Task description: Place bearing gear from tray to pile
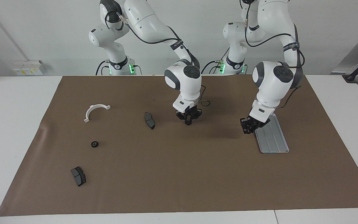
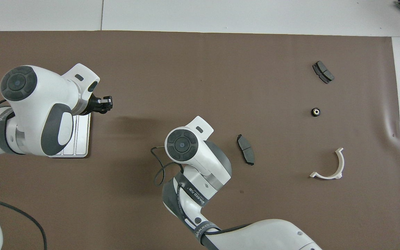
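Observation:
The silver ribbed tray [image 1: 273, 140] lies toward the left arm's end of the table, partly under the left arm in the overhead view [image 2: 82, 139]. My left gripper [image 1: 248, 128] hangs just off the tray's edge, over the mat, fingers drawn together on a small dark part; it also shows in the overhead view [image 2: 105, 103]. My right gripper [image 1: 187, 122] is low over the middle of the mat, shut on a small black bearing gear. The pile holds a white half-ring bracket [image 1: 95, 110], two dark brake pads [image 1: 149, 120] [image 1: 78, 176] and another black gear [image 1: 94, 144].
A brown mat [image 1: 179, 174] covers the table. A thin black cable loop [image 2: 158, 173] lies by the right arm's wrist. In the overhead view the right arm's wrist [image 2: 186, 146] hides its own gripper.

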Controlling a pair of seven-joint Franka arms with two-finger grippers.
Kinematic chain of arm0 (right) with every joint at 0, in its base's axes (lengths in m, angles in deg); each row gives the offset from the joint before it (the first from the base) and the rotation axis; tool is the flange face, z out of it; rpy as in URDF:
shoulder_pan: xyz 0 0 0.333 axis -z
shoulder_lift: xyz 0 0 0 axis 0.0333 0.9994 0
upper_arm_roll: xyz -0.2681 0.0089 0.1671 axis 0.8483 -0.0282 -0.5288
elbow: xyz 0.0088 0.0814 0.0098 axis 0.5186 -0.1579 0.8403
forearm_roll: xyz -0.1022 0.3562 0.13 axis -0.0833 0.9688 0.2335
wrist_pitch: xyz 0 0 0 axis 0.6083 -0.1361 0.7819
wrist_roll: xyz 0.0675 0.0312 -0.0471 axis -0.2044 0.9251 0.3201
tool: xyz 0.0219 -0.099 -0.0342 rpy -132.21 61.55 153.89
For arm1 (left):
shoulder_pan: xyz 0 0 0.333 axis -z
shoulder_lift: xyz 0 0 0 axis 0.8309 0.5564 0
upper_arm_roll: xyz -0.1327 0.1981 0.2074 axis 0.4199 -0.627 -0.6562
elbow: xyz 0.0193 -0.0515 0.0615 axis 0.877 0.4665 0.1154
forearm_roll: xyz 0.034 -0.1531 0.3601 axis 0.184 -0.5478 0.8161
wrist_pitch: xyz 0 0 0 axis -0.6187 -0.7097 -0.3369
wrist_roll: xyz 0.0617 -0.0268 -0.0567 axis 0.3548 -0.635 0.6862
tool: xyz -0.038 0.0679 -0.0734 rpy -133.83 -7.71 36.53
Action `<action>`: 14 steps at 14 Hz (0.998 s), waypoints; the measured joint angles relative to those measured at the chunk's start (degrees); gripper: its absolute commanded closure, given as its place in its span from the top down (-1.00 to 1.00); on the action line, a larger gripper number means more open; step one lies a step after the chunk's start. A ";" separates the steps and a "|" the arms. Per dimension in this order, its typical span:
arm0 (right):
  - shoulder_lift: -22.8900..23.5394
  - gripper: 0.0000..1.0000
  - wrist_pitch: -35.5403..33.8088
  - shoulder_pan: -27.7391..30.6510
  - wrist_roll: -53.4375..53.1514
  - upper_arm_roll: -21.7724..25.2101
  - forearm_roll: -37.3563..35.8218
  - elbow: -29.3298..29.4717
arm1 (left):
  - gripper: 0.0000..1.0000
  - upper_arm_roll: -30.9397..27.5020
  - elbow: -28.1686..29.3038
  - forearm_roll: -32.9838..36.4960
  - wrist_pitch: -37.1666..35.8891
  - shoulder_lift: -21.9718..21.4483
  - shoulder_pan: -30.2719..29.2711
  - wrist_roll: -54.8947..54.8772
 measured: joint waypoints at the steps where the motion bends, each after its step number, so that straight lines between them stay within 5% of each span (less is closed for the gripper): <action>1: -0.02 -1.00 0.00 0.01 0.00 0.02 0.02 0.02 | -0.73 0.02 -0.02 -0.01 0.03 0.00 0.75 1.63; 4: -1.79 -1.00 -0.91 1.13 0.05 0.70 0.02 0.37 | -0.73 0.08 -0.06 -0.02 0.43 0.01 3.76 7.53; 9: -12.35 -1.00 -11.20 14.33 14.88 1.01 0.06 0.40 | -0.70 0.24 -0.73 -0.03 1.27 0.29 12.95 15.75; 13: -12.91 -1.00 -9.55 24.81 26.43 1.05 0.08 -0.31 | -0.68 0.31 -5.99 -0.07 1.79 6.29 20.47 21.01; 14: -12.14 -1.00 -7.54 27.06 28.62 1.05 0.08 -0.58 | -0.50 0.32 -7.18 -0.07 2.74 8.31 22.16 22.29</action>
